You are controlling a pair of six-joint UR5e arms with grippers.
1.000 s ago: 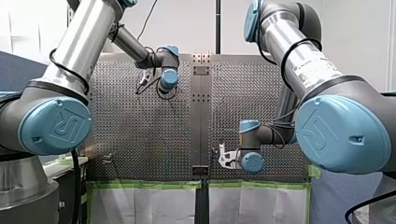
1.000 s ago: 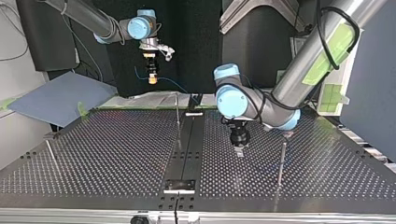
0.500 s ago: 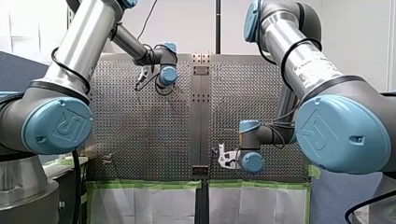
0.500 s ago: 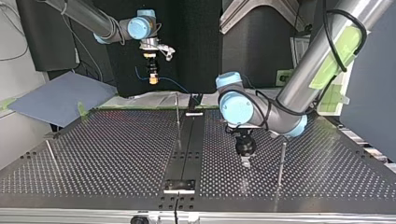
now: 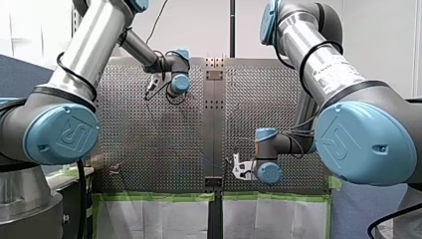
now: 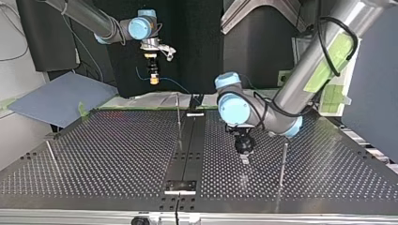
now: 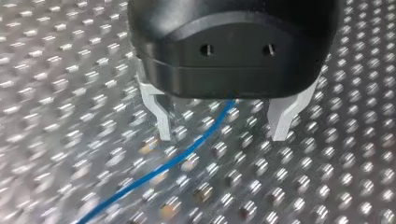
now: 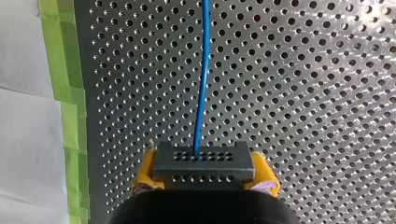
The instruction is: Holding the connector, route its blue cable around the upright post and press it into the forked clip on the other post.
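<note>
right pincer (image 6: 153, 78): at the top view's left, raised near the far edge of the desk (image 6: 117, 154). Its yellow pads are clenched on the connector. It has not shifted in the last second.
connector (image 8: 203, 162): held crosswise between those pads, its cable side facing out over the desk.
cable (image 8: 201, 79): runs straight ahead from the connector. Further along it passes loosely between my left pincer's fingers. I see it around no post yet.
middle post (image 6: 179, 119): upright between the two arms, nothing touching it.
left pincer (image 7: 222, 135): released, with metal fingers spread either side of the cable, low over the desk. Over the last second it swept toward the top view's near edge and the right post, then eased back a little.
right post (image 6: 282, 164): near the left pincer but apart from it. I cannot tell whether it carries the clip.
meaning: only my left arm is working. I judge it is lining up to catch the cable for routing, and the pressing-in has not begun.
</note>
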